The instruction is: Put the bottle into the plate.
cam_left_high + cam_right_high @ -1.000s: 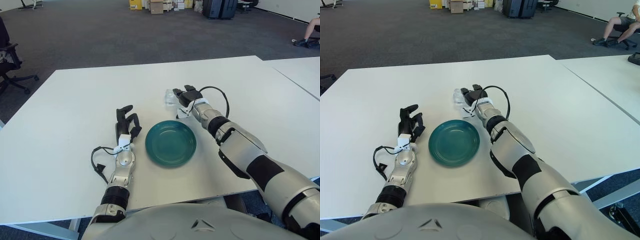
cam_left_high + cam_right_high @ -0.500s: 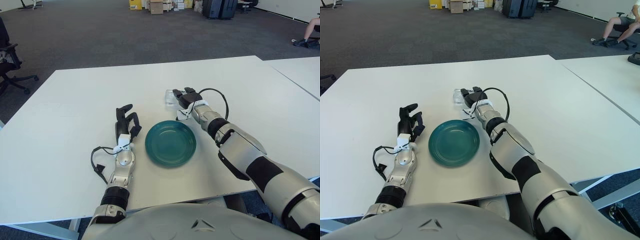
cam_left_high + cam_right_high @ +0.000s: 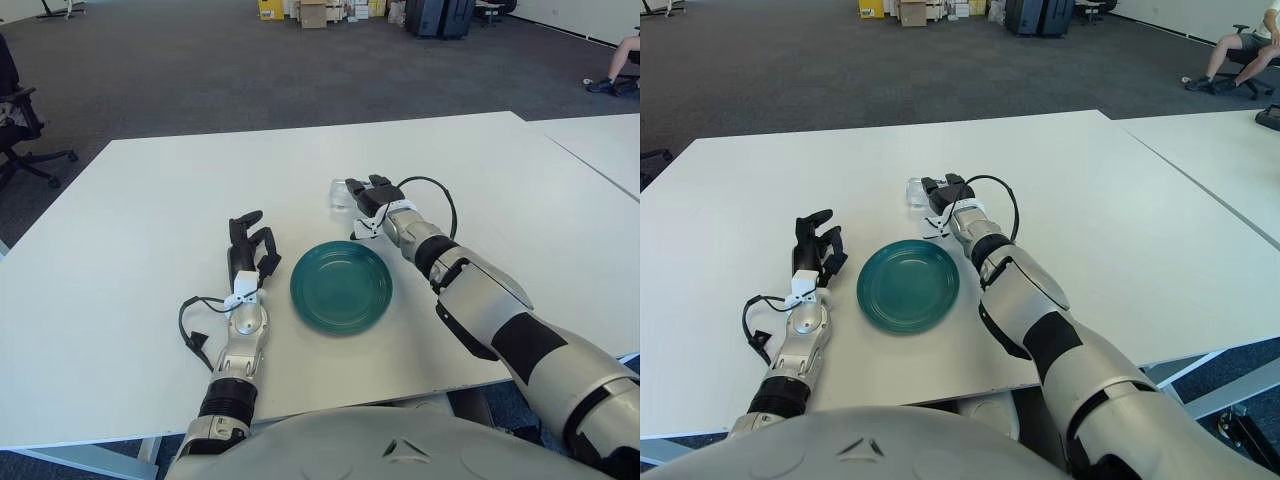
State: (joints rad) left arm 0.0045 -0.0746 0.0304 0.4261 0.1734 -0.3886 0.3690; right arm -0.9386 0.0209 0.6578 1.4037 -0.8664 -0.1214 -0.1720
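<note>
My left hand (image 3: 250,243) sat left of the plate (image 3: 341,286), forearm flat along the table (image 3: 130,250), fingers loose, holding nothing. The plate was bare. My right hand (image 3: 368,195) reached past its far rim, fingers beside the clear bottle (image 3: 341,193); couldn't tell if they gripped it.

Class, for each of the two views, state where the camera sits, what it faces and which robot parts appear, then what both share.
Left eye view: head-mounted, looking down at the white table; both arms show.
Right eye view: beside it, same aim, shifted slightly.
Shared: green plate, clear bottle at the right hand, left hand left of the plate.
</note>
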